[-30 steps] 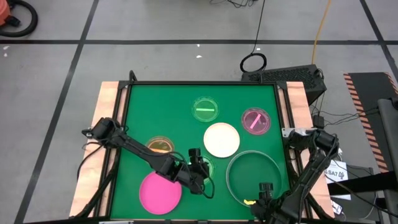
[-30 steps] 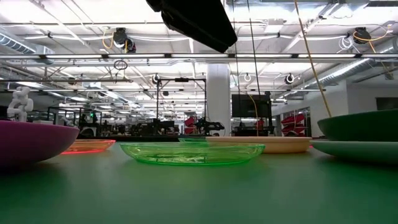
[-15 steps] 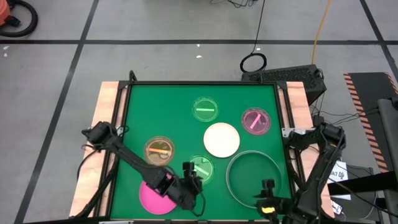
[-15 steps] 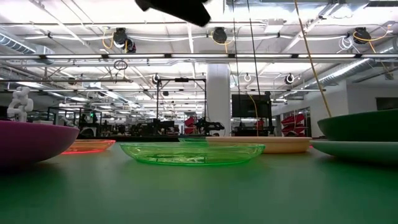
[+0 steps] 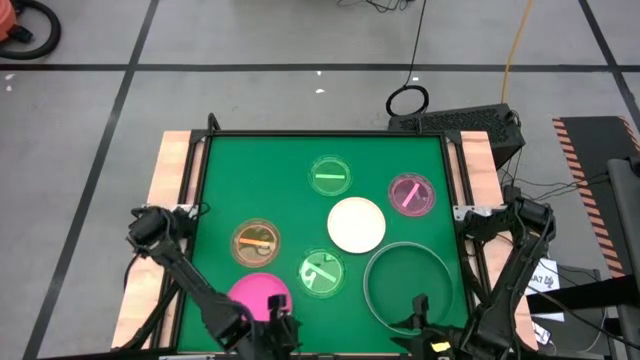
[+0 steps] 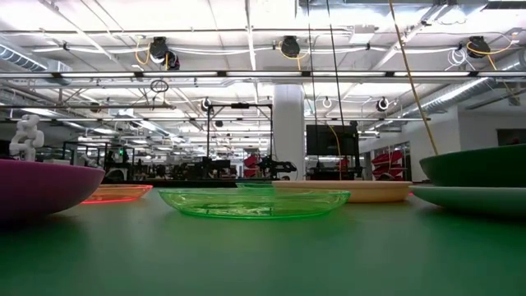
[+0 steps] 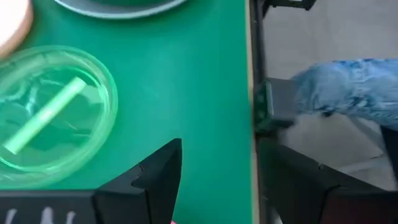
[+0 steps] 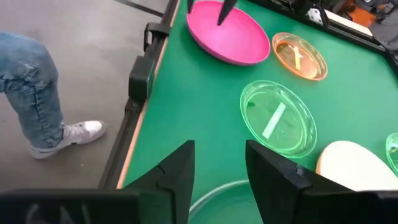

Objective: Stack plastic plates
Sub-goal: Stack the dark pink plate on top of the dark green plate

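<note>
High view: left tool (image 5: 283, 330) spread, empty, at bench (image 5: 225, 165) near edge; pink plate (image 5: 257, 297) just ahead of it. Right tool (image 8: 216, 163) spread, empty, by green plate (image 5: 407, 284). Plates look light, stiff, slick; pinch rims.

Green-topped table (image 5: 220, 190) with cream plate (image 5: 356, 224) near centre; around it: small green plates (image 5: 330, 176) (image 5: 322, 273), small pink (image 5: 411, 194), orange (image 5: 256, 241), medium pink (image 5: 258, 297), dark green on pale blue (image 5: 405, 282).

Eight round plastic plates (image 5: 356, 224): six lie apart, the dark green one is stacked on the pale blue one.
</note>
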You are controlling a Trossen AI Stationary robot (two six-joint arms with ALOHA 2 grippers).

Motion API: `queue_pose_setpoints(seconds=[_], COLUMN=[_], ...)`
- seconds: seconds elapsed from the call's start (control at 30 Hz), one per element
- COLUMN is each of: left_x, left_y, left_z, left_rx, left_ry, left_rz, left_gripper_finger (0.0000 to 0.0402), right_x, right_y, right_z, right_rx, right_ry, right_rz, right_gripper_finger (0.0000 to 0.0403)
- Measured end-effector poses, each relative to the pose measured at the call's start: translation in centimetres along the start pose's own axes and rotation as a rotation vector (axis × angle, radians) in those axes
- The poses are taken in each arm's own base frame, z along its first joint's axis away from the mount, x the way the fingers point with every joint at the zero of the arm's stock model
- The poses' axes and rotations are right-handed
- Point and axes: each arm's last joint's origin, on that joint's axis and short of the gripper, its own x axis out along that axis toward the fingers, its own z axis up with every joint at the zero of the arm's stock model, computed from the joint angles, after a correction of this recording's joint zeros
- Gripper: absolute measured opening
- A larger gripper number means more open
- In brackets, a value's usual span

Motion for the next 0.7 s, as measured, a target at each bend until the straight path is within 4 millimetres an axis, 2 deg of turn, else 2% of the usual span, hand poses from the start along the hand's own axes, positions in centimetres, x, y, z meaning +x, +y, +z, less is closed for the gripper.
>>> queue_pose_setpoints(seconds=[0.2, 0.4, 0.7], left_x=[-1.2, -2.8, -1.5], left_y=[-2.1, -3.8, -4.7], left_z=[-2.2, -4.2, -8.0], left_rx=[-0.024, 0.040, 0.123], left_ry=[-0.006, -0.035, 0.019], left_rz=[-0.024, -0.037, 0.032], left_gripper_finger=[0.0218, 0.0218, 0.0218], right_x=[0.3, 0.8, 1.3], right_y=[0.0, -0.2, -0.6], right_z=[0.5, 1.0, 1.3], right_rx=[-0.003, -0.003, -0.036], right_ry=[-0.022, -0.038, -0.034], right_rz=[0.010, 0.011, -0.004], right_gripper_finger=[0.0134, 0.0134, 0.0134])
